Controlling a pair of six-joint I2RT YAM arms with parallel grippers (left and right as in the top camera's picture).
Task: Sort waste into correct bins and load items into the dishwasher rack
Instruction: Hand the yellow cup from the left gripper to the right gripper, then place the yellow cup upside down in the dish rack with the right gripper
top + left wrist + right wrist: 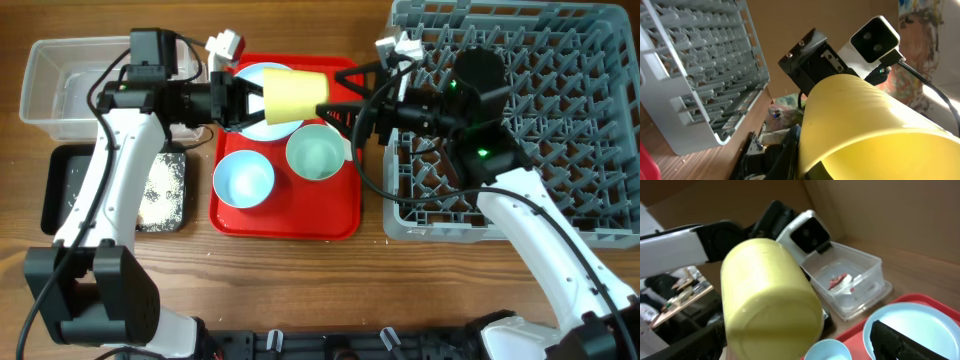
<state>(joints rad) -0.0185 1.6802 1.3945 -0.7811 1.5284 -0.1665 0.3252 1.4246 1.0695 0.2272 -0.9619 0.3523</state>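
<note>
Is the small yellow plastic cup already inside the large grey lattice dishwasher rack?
No: the small yellow cup is held sideways by the left gripper above the flat red tray, left of the grey rack.

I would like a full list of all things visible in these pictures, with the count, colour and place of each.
yellow cup: one, yellow, on its side above the red tray
plate: one, light blue, on the red tray
blue bowl: one, light blue, red tray, near left
green bowl: one, pale green, red tray, near right
red tray: one, red, table centre
clear tub: one, clear, far left
scraps: count unclear, red and white, inside the tub
black tray: one, black, left
rice grains: many, white, on the black tray
rack: one, grey, right
left gripper: black, shut on the cup
right gripper: black, open at the cup's base
</note>
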